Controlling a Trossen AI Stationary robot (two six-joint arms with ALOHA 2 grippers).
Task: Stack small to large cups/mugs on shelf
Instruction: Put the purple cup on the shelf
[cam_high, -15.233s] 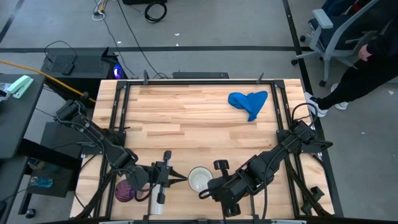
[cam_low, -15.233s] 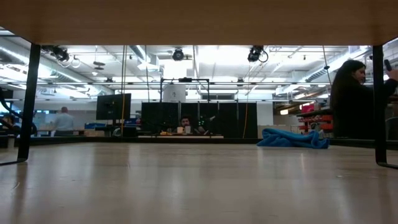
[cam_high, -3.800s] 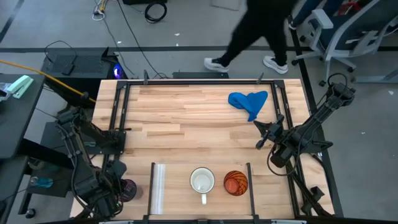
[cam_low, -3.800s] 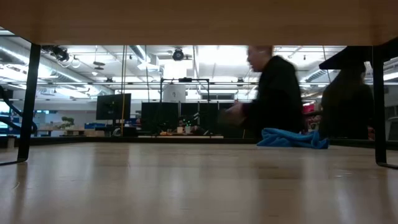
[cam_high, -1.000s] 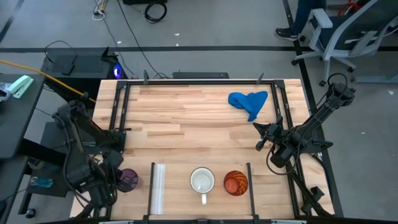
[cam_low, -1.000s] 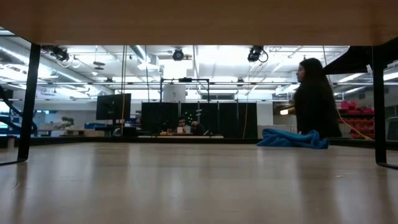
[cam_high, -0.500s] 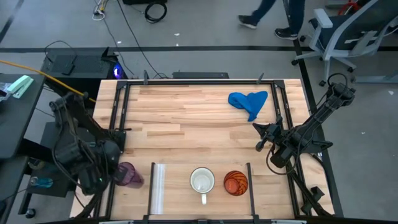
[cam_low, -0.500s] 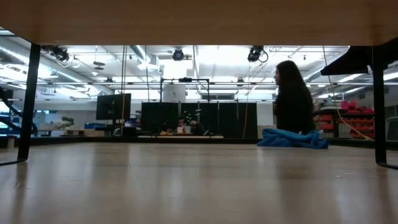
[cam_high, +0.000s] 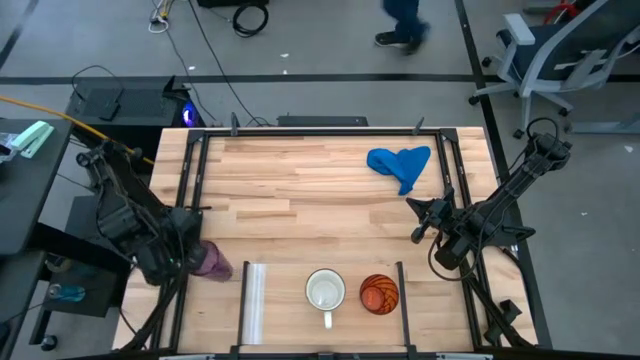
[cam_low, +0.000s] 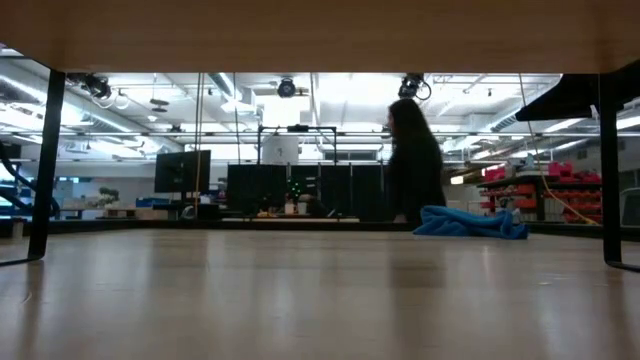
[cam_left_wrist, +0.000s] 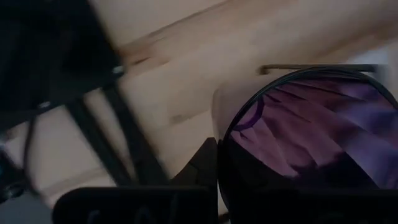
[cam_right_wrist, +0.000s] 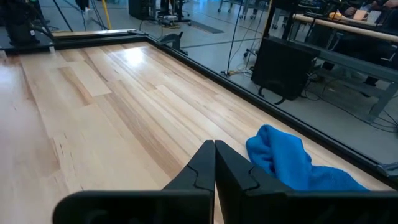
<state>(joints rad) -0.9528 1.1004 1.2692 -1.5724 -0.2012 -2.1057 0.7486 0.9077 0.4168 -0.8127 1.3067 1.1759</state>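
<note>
Cups number three: a purple cup (cam_high: 211, 262), a white mug (cam_high: 324, 291) and an orange cup (cam_high: 379, 293). Mug and orange cup stand side by side on the shelf (cam_high: 288, 300) at the table's near edge, between the pale strip (cam_high: 254, 300) and the thin dark post (cam_high: 402, 296), mug nearer the strip. A second ago the purple cup sat lower at the near left corner with the left gripper (cam_high: 178, 258) around it; since then the arm has lifted it up and away from that corner, and it now hangs tipped on its side just outside the strip, its mouth facing the wrist camera, where one dark finger (cam_left_wrist: 202, 163) is clenched against its rim. That suggests a carry toward the middle of the table is under way, with the stacking on the shelf still to be done. The right gripper (cam_high: 417, 214) has not moved in that second; it waits by the right rail near the one blue cloth (cam_high: 400, 164), its fingers pressed together on nothing. One person walks past far behind the table in the low view.
</note>
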